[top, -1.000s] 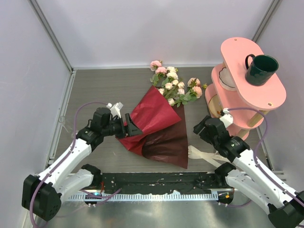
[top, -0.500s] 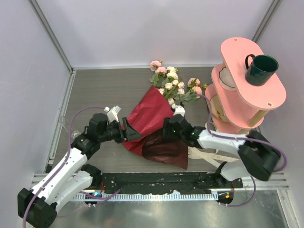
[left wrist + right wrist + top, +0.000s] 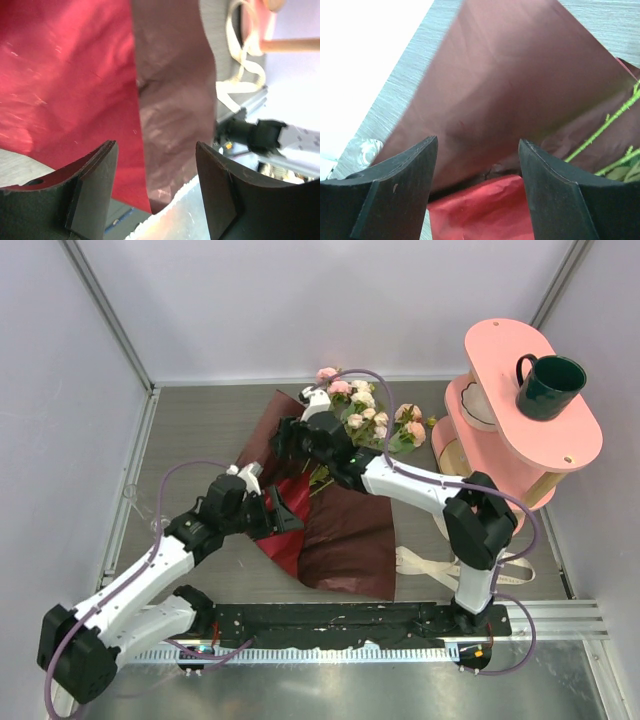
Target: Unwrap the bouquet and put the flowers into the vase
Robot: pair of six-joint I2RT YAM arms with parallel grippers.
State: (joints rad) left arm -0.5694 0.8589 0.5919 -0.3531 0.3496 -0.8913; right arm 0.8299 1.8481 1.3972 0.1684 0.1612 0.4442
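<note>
Plain white walls (image 3: 300, 300) close in three sides of your grey wood-grain bench (image 3: 200, 430). At its right edge stands a pink stand (image 3: 500, 350) with a dark green mug (image 3: 550, 387) on top. That top tier hides most of the shelves under it.

The bouquet lies unwrapped mid-bench, its dark red paper (image 3: 350, 540) still partly folded on the left. The flowers (image 3: 360, 410) lie at the paper's far end, heads toward the back wall. Your right arm crosses over their stems, so the overhead view shows only a short run of green below it. You cannot tell there how many stems there are.

Your right tool (image 3: 477, 145) hovers over the far-left flap of the paper. Its jaws are apart with nothing between them. Its wrist view shows thin green stems (image 3: 615, 112) cut off at the right edge.

Your left tool (image 3: 156, 150) sits at the paper's near-left part. Its jaws are spread wide and not clamped. An edge of the bright red sheet runs through the gap, over a duller maroon layer. Whether either finger touches the paper you cannot tell.

The cream ribbon (image 3: 420, 565) lies loose on the bench, just right of the paper and partly behind your right arm.
</note>
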